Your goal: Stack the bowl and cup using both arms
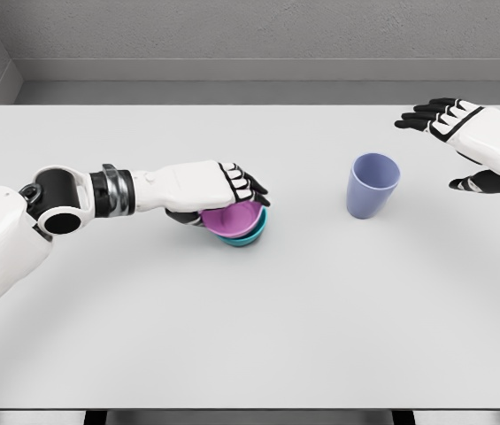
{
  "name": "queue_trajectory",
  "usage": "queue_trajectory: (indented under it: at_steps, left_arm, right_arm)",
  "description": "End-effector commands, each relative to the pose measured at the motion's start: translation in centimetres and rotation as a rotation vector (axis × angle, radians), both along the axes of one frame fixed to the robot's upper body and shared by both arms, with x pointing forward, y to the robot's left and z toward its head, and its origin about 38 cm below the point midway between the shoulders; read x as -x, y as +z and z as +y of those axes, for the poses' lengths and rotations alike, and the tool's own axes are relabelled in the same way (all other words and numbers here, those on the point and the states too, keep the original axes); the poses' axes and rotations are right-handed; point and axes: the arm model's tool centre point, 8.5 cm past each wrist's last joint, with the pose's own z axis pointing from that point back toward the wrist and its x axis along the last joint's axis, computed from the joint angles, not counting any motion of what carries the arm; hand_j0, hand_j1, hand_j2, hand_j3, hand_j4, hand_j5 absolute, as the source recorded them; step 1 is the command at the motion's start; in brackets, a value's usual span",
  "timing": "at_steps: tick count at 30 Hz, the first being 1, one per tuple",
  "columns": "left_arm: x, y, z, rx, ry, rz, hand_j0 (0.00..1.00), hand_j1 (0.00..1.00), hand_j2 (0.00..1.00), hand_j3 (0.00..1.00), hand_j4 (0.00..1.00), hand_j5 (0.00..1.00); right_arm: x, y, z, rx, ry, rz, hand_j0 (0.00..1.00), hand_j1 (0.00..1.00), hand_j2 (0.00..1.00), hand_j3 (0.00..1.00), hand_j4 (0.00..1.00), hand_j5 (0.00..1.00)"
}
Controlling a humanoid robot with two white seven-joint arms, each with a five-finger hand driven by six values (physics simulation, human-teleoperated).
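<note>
1. Nearest to you, the front edge of the white table (250, 354) runs along the bottom of the head view, and this near part of the top carries nothing.
2. Your left arm comes in from the lower left, with its black and silver wrist joint lying low over the table, and it reaches toward the middle.
3. The left hand (223, 190) lies on top of a pink bowl (232, 219). Its fingers are curled down over the far rim of the bowl and the thumb shows dark under the palm on the near side, so the hand grips the pink bowl.
4. The pink bowl sits inside a teal bowl (251, 235). From the teal one you see only a thin crescent under the pink one, at its right and lower side. The pink bowl looks tilted a little, with its opening turned toward you.
5. Further to the right, well apart from the bowls, a lavender cup (373, 185) stands upright on the table with its mouth up. Nothing touches it.
6. Farthest, at the upper right, your right hand (462, 142) hovers above the table, beyond the cup and to its right. Its fingers are stretched out toward the left, the thumb hangs below, and it holds nothing.
</note>
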Motion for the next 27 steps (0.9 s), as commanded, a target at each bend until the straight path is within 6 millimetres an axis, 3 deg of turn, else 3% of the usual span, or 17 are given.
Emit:
queue_trajectory:
  at_steps: [1,17,23,27]
  left_arm:
    - [0.0,0.1,0.1,0.006,0.004,0.003,0.96,0.96,0.96,0.96,0.96,0.96]
    - [-0.1,0.7,0.4,0.010,0.004,-0.011,1.00,1.00,1.00,1.00,1.00,1.00]
    - [-0.2,1.4,3.9,-0.033,0.050,-0.026,1.00,1.00,1.00,1.00,1.00,1.00]
    - [-0.2,2.5,8.0,-0.037,0.112,-0.002,1.00,1.00,1.00,1.00,1.00,1.00]
  right_arm:
    - [0.0,0.0,0.0,-0.004,0.000,0.002,1.00,1.00,1.00,1.00,1.00,1.00]
    - [-0.2,-0.7,0.6,0.004,0.006,0.034,1.00,1.00,1.00,1.00,1.00,1.00]
    - [-0.6,-0.8,1.3,0.053,0.017,0.078,1.00,1.00,1.00,1.00,1.00,1.00]
    - [-1.0,-1.0,1.9,0.105,0.022,0.131,1.00,1.00,1.00,1.00,1.00,1.00]
